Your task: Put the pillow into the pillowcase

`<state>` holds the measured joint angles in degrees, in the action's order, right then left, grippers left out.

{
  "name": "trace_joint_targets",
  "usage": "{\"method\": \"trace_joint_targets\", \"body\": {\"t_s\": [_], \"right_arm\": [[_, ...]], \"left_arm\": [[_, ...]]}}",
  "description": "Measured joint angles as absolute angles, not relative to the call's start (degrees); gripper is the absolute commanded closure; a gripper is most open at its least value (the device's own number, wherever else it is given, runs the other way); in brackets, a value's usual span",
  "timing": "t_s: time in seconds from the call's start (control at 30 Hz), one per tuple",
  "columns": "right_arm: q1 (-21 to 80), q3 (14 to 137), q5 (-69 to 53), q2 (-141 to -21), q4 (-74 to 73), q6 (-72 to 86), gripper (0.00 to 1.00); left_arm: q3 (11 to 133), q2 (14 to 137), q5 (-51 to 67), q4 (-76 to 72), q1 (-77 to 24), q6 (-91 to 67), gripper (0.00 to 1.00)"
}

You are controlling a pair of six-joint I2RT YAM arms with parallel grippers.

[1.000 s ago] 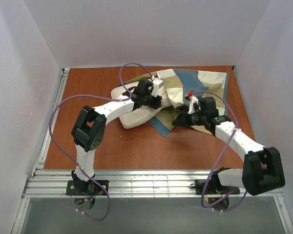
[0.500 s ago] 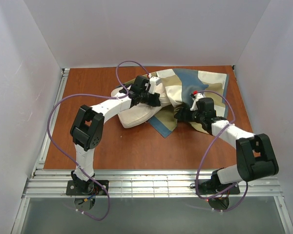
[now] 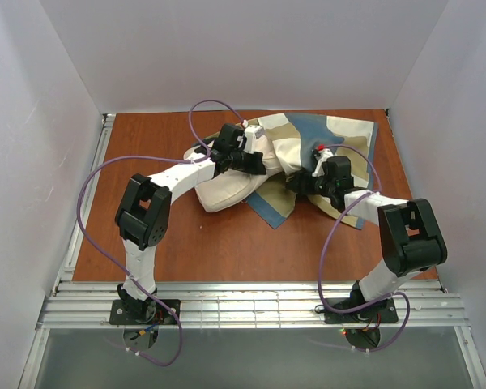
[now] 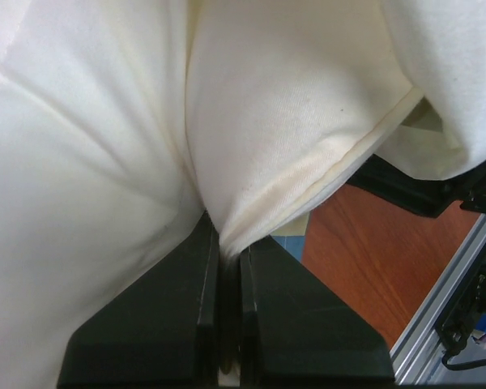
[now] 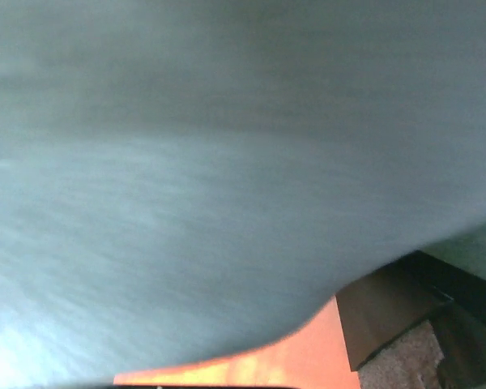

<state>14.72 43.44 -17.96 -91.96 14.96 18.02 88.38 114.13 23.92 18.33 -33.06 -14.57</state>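
Left pincer (image 4: 229, 241) closed tight on a fold of the pillow (image 3: 223, 190), which lies on the table (image 3: 146, 146), its right end meeting the crumpled pillowcase (image 3: 344, 134). Right pincer (image 3: 298, 185) sits at the pillowcase edge; blue cloth fills its camera, so its opening cannot be told.

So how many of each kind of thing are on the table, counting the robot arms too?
pillow: 1
pillowcase: 1
robot arms: 2
total: 4
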Motion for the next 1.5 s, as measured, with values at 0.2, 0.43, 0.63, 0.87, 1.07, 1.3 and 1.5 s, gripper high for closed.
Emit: {"method": "trace_joint_targets", "body": {"t_s": [0.2, 0.43, 0.63, 0.87, 1.07, 1.3, 1.5], "right_arm": [[6.9, 44.2, -16.6, -91.7, 13.2, 11.5, 0.11], [3.0, 50.6, -19.9, -90.3, 7.6, 5.5, 0.12], [5.9, 42.9, -27.4, -77.9, 4.0, 8.4, 0.33], [10.3, 36.8, -28.2, -76.9, 3.4, 10.5, 0.29], [10.8, 36.8, -20.6, -86.1, 7.0, 11.6, 0.17], [10.8, 38.6, -16.7, -90.8, 14.2, 12.3, 0.14], [11.3, 43.6, -19.0, -98.7, 19.6, 14.0, 0.73]], "left_arm": [[88.4, 114.1, 25.5, 17.9, -32.3, -15.8, 1.00], [88.4, 114.1, 26.1, 17.9, -32.1, -16.2, 1.00], [88.4, 114.2, 26.3, 18.0, -32.1, -16.2, 1.00], [88.4, 114.8, 26.8, 17.9, -32.0, -16.6, 1.00], [88.4, 115.1, 27.3, 17.9, -32.0, -16.6, 1.00], [88.4, 115.1, 27.5, 17.9, -32.0, -16.6, 1.00], [88.4, 115.1, 27.7, 17.3, -32.0, -16.6, 1.00]]}}
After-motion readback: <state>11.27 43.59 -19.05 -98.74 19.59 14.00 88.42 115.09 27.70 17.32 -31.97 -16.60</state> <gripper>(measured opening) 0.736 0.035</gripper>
